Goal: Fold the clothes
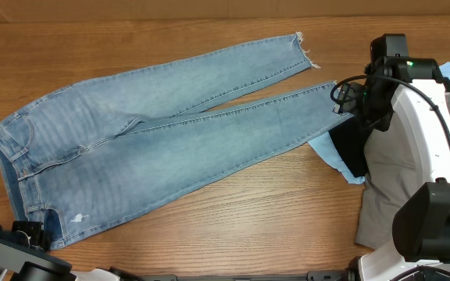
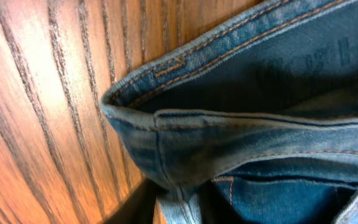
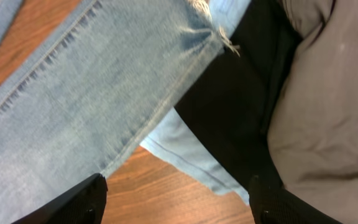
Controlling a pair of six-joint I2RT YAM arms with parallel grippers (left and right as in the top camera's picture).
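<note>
Wooden table with a reddish-brown top and dark, strongly marked grain, bounded at its far edge by 1 paler tan band, under even light that leaves a soft sheen on the wood in the left wrist view.

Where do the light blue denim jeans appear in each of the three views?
Overhead: the light blue denim jeans lie spread from lower left to upper right.
Left wrist: their waistband fills the right and bottom, very close.
Right wrist: one leg hem fills the upper left.
Shared landmark: the brown wooden table under the jeans.
</note>
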